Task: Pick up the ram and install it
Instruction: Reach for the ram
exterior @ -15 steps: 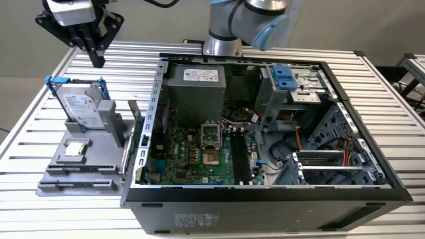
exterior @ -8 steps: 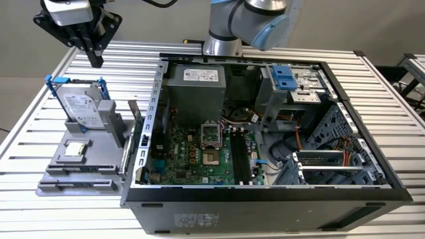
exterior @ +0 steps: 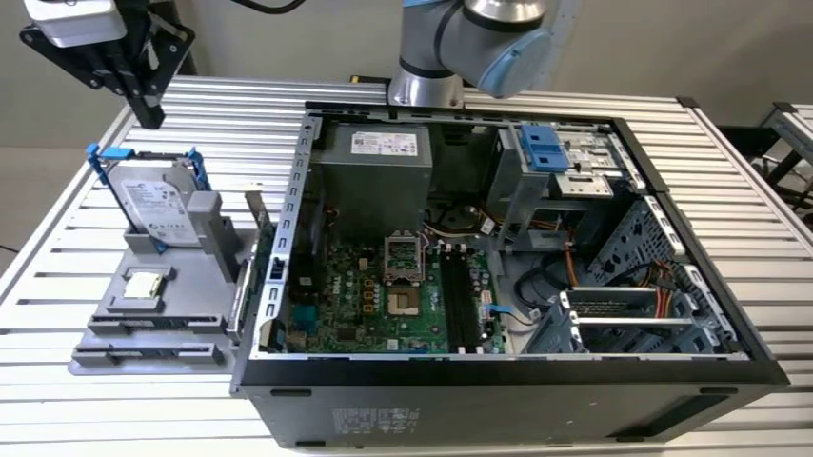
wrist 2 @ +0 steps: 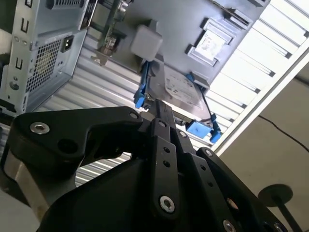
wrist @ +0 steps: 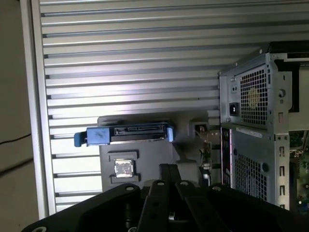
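The ram (exterior: 254, 221) stands on edge as a thin strip in the grey holder (exterior: 152, 319), in the long slots at its front. In the second wrist view the narrow board (wrist 2: 107, 34) beside the case wall is an expansion card. My gripper (exterior: 150, 116) hangs high over the exterior view's left rear table corner, above and behind the holder and well clear of the ram. Its black fingers (wrist 2: 159, 125) lie together with nothing between them. The long black memory slots (exterior: 460, 297) lie on the green motherboard inside the case.
A silver hard drive with blue rails (exterior: 159, 202) stands upright in the holder, and a small square chip (exterior: 147, 283) lies in front of it. The case holds a power supply (exterior: 375, 171), cables and drive cages (exterior: 635, 305). The slatted metal table (exterior: 38, 286) ends close to the holder.
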Tool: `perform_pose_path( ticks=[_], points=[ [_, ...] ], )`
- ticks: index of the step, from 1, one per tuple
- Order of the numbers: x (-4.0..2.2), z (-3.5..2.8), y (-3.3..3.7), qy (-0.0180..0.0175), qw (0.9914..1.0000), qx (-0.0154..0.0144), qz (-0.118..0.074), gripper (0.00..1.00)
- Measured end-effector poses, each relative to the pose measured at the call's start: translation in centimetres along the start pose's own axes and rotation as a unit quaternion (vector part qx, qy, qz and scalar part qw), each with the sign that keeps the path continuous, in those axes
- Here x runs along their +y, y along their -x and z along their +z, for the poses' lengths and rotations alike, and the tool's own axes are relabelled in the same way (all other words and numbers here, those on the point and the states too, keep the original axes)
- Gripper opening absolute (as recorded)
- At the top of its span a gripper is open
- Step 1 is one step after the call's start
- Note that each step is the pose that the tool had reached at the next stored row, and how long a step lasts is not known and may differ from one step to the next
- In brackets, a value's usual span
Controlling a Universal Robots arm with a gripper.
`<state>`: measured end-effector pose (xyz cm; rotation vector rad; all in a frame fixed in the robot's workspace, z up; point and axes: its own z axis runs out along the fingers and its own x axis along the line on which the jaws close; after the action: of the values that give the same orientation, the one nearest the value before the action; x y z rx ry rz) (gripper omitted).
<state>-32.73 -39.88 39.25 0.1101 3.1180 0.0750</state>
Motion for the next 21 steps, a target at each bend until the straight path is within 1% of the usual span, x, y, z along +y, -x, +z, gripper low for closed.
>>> perform_pose_path(
  ticks=[3,4,8,10,11,13,14,17,18,19,21],
  points=[
    [-0.07,-0.02,-1.04,0.0000,1.00000,0.0000,0.000,0.00],
    [-0.08,-0.03,-1.21,0.0000,1.00000,0.0000,0.000,0.00],
    [-0.09,-0.02,-1.21,0.0000,1.00000,-0.0001,0.000,0.00],
    [-0.23,0.02,-1.22,0.0000,1.00000,0.0000,0.000,0.00],
    [-0.48,0.03,-1.21,-0.0001,1.00000,0.0001,0.000,0.00],
    [-1.20,0.08,-1.18,0.0000,1.00000,0.0002,0.000,0.00],
    [-1.39,0.08,-1.17,0.0000,1.00000,0.0002,0.000,0.00],
    [-1.46,0.08,-1.17,0.0000,1.00000,0.0003,0.000,0.00],
    [-1.61,0.08,-1.16,0.0000,1.00000,0.0003,0.000,0.00],
    [-1.91,0.08,-1.14,0.0000,1.00000,0.0003,0.000,0.00],
    [-2.79,0.10,-1.08,0.0000,1.00000,0.0005,0.000,0.00]
  ],
)
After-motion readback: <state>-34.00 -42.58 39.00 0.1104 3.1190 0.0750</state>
